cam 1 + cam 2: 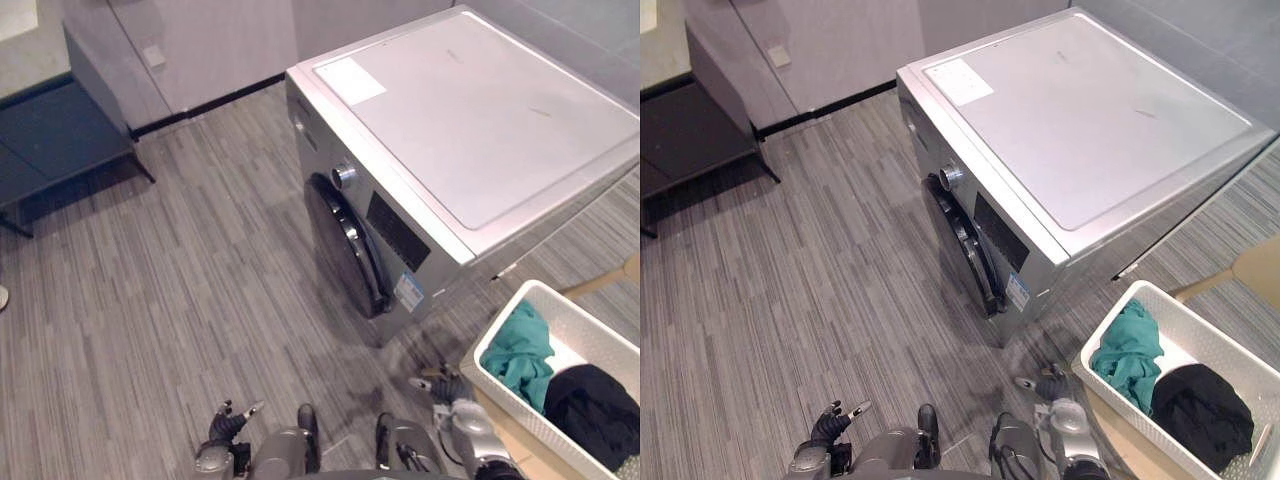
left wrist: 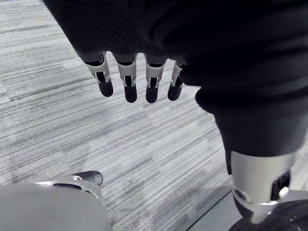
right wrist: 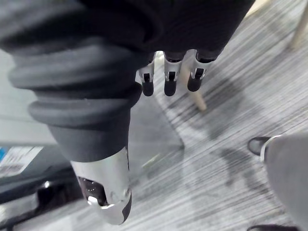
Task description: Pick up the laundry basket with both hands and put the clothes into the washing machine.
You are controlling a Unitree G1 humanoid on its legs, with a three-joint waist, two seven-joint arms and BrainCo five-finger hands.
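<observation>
A white laundry basket [image 1: 503, 333] stands at the lower right on a light wooden stool, holding a teal garment [image 1: 520, 350] and a black garment [image 1: 595, 408]. The silver washing machine [image 1: 470, 120] stands in the middle with its round dark door [image 1: 348, 248] closed. My right hand [image 1: 443, 385] hangs low just left of the basket's near corner, apart from it, fingers relaxed and holding nothing. My left hand [image 1: 226, 424] hangs at the bottom left over the floor, fingers [image 2: 130, 79] loosely extended and empty.
A dark blue low table [image 1: 50, 135] stands at the far left by the wall. Grey striped flooring [image 1: 180, 290] spreads open between it and the machine. The stool's wooden leg [image 3: 196, 96] shows past my right fingers.
</observation>
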